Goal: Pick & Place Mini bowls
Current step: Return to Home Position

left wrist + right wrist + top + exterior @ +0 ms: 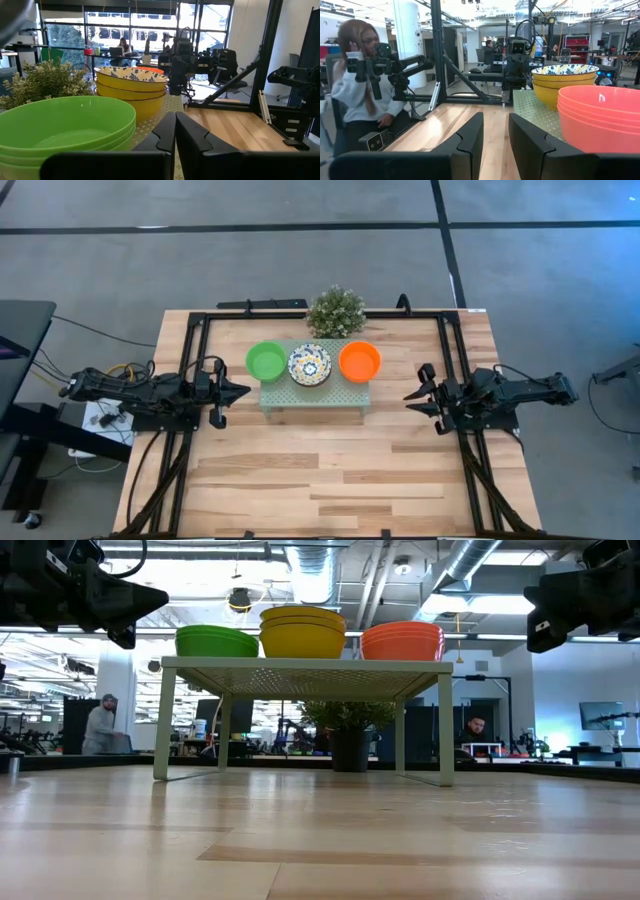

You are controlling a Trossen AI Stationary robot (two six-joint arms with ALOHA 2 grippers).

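Observation:
Three stacks of mini bowls rest on a pale green perforated platform [315, 394] at the table's middle. The green stack [265, 361] is at the left, the blue-patterned stack with yellow outsides [309, 364] in the middle, and the orange stack [360, 361] at the right. My left gripper [175, 117] hovers shut and level left of the platform, pointing toward the green stack [65, 127]. My right gripper [495, 117] hovers level right of the platform, open with a narrow gap, beside the orange stack [600, 117]. Neither touches anything.
A small bushy plant [336, 311] stands behind the platform at the far edge. Black frame rails [190, 360] run along the table's left, right and far sides. Bare wood [320, 470] fills the near half. A seated person [357, 85] shows beyond the table.

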